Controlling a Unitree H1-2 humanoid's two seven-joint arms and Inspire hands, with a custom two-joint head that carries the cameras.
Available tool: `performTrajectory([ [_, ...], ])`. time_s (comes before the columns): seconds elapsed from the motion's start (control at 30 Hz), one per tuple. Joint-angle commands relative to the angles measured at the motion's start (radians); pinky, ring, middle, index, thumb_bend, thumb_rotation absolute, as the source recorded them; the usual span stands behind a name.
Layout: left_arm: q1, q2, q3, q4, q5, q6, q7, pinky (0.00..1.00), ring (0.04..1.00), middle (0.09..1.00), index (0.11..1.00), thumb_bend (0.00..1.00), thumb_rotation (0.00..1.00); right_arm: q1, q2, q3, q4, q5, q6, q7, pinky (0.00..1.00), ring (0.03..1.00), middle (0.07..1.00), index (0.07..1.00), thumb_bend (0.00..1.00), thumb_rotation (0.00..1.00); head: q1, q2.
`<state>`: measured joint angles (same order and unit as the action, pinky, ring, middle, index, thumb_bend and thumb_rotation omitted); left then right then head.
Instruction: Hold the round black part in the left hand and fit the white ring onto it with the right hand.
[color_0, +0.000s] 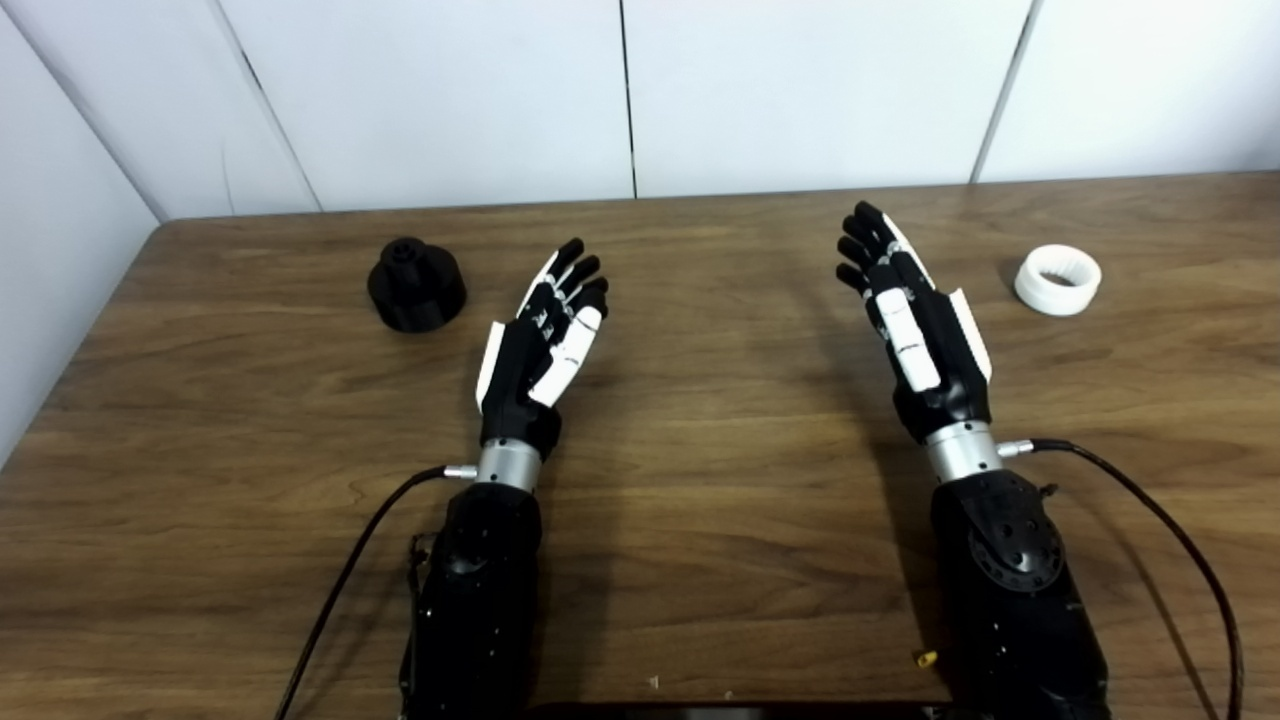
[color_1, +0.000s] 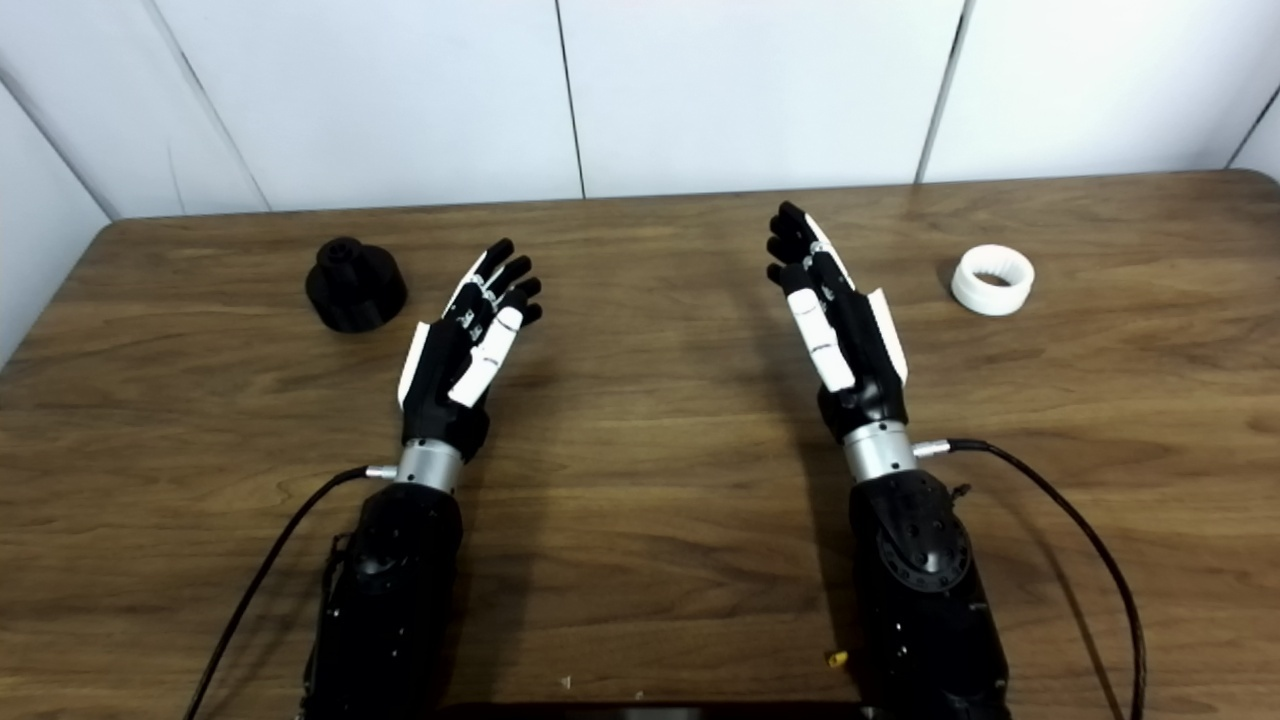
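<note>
The round black part (color_0: 416, 285) stands on the wooden table at the far left, a short way up and left of my left hand (color_0: 545, 335). That hand is open, fingers stretched out and apart, holding nothing. The white ring (color_0: 1057, 279) lies flat on the table at the far right. My right hand (color_0: 915, 315) is to the ring's left, open as well, fingers extended and empty. Neither hand touches its object.
The table's (color_0: 700, 520) back edge meets a white panelled wall (color_0: 630, 100); its left edge shows at the far left. Black cables (color_0: 1160, 520) run from both wrists across the table. A dark edge (color_0: 720, 710) sits at the bottom centre.
</note>
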<state>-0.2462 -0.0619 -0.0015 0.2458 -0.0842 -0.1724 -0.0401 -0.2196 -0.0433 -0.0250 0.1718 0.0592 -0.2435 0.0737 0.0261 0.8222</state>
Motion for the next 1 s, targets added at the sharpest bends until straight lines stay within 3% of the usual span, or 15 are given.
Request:
performTrajectory([
  [0.0,0.001,0.001,0.000,-0.012,0.001,-0.015,-0.001,0.83,0.865,0.894,0.902,0.41,0.48,0.097,0.005,-0.010,0.049,0.022,-0.021,0.000,0.89,0.918,0.922,0.929,0.57,0.82,0.000,0.001],
  [0.73,-0.004,0.004,0.002,-0.017,0.002,-0.009,0.001,0.84,0.867,0.891,0.901,0.42,0.48,0.097,0.004,-0.007,0.043,0.015,-0.013,-0.002,0.89,0.931,0.926,0.928,0.54,0.82,0.005,0.001],
  [0.97,-0.016,0.051,-0.021,-0.026,0.104,-0.033,0.017,0.80,0.860,0.905,0.913,0.47,0.54,0.096,0.003,-0.007,0.046,0.015,-0.018,0.000,0.89,0.925,0.924,0.924,0.55,0.82,0.005,0.000],
])
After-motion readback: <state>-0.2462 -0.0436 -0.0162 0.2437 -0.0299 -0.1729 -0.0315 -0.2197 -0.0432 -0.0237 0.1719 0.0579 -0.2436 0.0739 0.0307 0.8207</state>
